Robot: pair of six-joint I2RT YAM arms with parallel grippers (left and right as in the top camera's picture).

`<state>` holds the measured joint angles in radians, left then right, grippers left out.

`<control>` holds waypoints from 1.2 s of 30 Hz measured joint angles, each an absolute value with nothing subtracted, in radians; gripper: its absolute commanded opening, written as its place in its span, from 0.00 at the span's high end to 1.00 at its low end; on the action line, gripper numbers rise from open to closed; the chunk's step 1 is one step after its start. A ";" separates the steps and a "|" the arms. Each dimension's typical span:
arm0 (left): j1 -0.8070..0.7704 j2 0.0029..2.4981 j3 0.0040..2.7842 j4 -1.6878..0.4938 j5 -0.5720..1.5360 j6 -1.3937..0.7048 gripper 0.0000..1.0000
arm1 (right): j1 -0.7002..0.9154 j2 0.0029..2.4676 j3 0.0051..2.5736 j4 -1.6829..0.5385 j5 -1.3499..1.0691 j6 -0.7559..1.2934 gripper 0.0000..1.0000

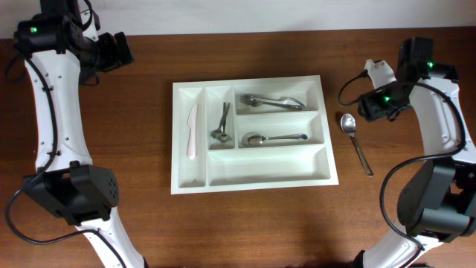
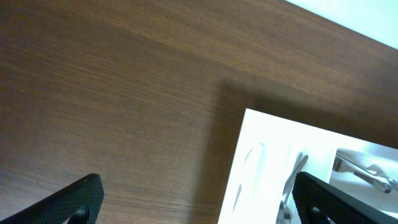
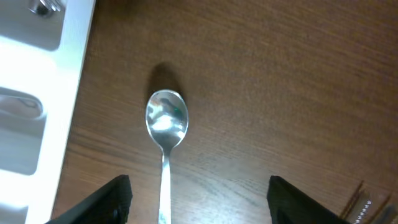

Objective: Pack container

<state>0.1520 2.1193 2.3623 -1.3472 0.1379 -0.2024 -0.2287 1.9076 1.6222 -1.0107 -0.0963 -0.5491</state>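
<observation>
The container (image 1: 253, 180) is a large white cutlery tray in the middle of the table. It holds a white plastic knife (image 1: 193, 132), a fork (image 1: 222, 123), and metal spoons in the upper (image 1: 272, 101) and middle (image 1: 275, 138) wide compartments. A loose metal spoon (image 1: 355, 141) lies on the table right of the tray; in the right wrist view the spoon (image 3: 166, 124) lies between my open fingers. My right gripper (image 3: 199, 199) is open and empty above it. My left gripper (image 2: 199, 199) is open and empty at the far left, near the tray's corner (image 2: 261, 155).
Both arm bases stand at the table's front corners. A white wall edge runs along the table's far side (image 2: 348, 15).
</observation>
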 measured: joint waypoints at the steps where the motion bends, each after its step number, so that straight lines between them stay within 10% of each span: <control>1: 0.152 2.119 2.362 -1.348 0.138 -0.202 0.01 | -0.229 1.908 1.610 -0.990 -0.102 -0.550 0.25; 36: 0.152 2.119 2.362 -1.347 0.138 -0.202 0.01 | -0.194 2.034 1.431 -0.646 -0.176 -0.519 0.15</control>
<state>0.1520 2.1193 2.3623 -1.3472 0.1379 -0.2024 -0.1936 2.0342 1.4307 -0.6456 -0.1757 -0.5186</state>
